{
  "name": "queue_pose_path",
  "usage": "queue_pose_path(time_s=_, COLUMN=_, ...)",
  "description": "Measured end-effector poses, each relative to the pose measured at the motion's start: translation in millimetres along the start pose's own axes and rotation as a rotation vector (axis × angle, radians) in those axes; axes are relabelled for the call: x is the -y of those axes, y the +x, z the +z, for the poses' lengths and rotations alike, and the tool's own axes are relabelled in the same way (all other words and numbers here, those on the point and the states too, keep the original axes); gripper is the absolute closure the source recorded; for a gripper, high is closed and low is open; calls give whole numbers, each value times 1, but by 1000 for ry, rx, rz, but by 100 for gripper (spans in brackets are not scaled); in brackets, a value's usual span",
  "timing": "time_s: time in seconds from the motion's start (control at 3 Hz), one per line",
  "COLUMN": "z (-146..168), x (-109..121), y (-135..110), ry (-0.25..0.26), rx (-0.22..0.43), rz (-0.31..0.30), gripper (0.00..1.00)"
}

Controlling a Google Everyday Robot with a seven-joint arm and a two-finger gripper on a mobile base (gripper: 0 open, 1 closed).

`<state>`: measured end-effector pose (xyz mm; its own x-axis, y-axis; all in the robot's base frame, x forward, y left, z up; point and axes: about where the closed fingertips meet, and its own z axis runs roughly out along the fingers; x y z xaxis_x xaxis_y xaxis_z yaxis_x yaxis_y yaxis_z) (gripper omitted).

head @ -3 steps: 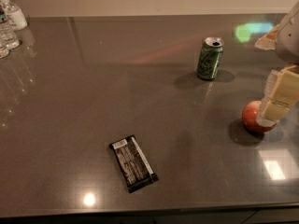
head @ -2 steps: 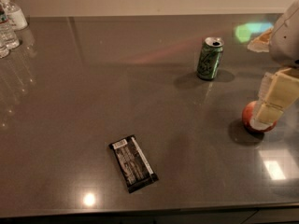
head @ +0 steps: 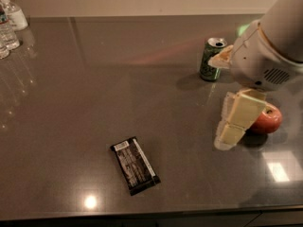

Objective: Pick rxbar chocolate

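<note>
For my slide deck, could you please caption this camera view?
Gripper hovers beside an apple, apart from the rxbar chocolate lying flat on the dark table.

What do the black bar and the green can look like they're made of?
The rxbar chocolate: likely plastic or foil film, its wrapper glossy. The can: probably aluminium, by its shiny silver top. The gripper hangs beside the apple.
</note>
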<state>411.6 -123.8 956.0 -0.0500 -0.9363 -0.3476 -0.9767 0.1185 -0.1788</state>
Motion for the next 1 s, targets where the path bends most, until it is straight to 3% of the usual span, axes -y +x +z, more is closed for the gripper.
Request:
queue_pose_path(time_s=0.67, z=65, x=-37, y=-51, ry=-116, rx=85, rz=-93, gripper=0)
queue_pose_path(time_s=1.0, z=79, x=-44, y=-59, ry=-138, rx=98, rz=-108, gripper=0)
